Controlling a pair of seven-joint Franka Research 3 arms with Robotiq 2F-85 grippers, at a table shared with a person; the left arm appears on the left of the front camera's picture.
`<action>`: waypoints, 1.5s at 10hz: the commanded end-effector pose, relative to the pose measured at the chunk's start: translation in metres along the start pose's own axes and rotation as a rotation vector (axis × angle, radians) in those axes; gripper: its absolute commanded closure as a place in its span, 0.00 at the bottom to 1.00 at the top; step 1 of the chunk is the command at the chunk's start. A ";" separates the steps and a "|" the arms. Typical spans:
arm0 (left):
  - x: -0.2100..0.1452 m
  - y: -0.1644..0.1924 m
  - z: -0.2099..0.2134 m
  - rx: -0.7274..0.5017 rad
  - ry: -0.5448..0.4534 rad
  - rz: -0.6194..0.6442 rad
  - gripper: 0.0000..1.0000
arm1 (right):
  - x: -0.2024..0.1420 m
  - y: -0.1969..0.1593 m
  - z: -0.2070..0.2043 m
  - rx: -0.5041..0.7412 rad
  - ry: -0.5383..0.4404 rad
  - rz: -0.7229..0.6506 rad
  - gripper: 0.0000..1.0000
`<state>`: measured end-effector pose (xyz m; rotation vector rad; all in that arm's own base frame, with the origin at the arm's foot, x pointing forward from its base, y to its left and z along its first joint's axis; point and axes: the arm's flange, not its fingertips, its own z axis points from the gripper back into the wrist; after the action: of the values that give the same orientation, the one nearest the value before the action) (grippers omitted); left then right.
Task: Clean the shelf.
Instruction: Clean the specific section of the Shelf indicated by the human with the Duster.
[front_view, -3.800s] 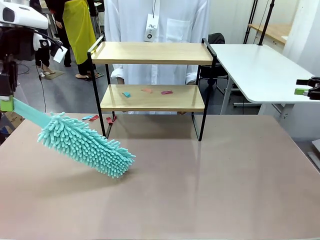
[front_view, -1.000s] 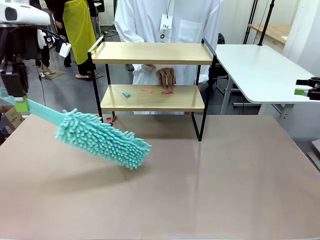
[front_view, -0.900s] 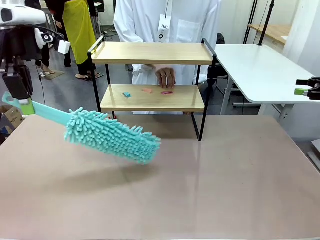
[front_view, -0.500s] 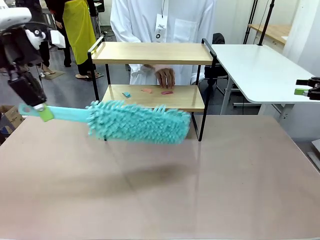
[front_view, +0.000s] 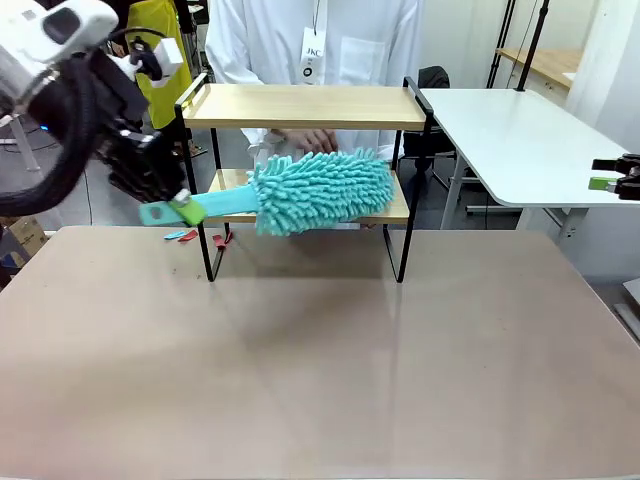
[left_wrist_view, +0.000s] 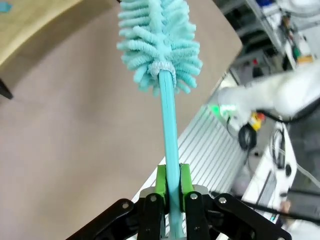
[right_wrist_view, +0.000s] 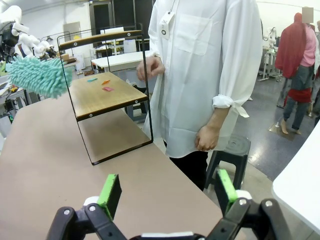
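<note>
The shelf (front_view: 300, 105) stands at the table's far side, two light wooden boards in a black frame. My left gripper (front_view: 172, 200) is shut on the teal handle of a fluffy teal duster (front_view: 322, 190), whose head lies level across the front of the lower board. In the left wrist view the green pads (left_wrist_view: 161, 184) clamp the handle, with the duster head (left_wrist_view: 159, 45) beyond. In the right wrist view small coloured scraps (right_wrist_view: 106, 86) lie on the lower board of the shelf (right_wrist_view: 107, 97). My right gripper (right_wrist_view: 167, 192) hangs open and holds nothing, at the front view's far right (front_view: 612, 182).
A person in a white coat (front_view: 310, 40) stands behind the shelf, one hand (front_view: 312, 140) between the boards. Small scraps (front_view: 182, 235) lie on the brown table (front_view: 320, 360) by the shelf's left leg. A white table (front_view: 520, 130) stands to the right, a stool (right_wrist_view: 231, 150) behind.
My left arm has swung the duster right, from over the table to the lower board. The person's hand has drawn back from that board.
</note>
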<state>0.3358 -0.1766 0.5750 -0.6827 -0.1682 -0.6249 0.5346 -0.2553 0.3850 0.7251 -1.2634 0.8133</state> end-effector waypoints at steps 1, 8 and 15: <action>0.006 -0.022 -0.029 0.054 -0.115 0.104 0.87 | 0.003 0.000 -0.002 -0.003 0.002 0.005 0.00; 0.035 -0.036 -0.080 0.081 -0.191 0.188 0.87 | 0.003 0.000 -0.002 -0.003 0.002 0.005 0.00; 0.079 -0.117 -0.167 0.324 -0.378 0.327 0.87 | 0.003 0.000 -0.002 -0.003 0.002 0.005 0.00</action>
<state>0.3163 -0.3720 0.5290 -0.5542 -0.4811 -0.1834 0.5347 -0.2553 0.3851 0.7250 -1.2634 0.8135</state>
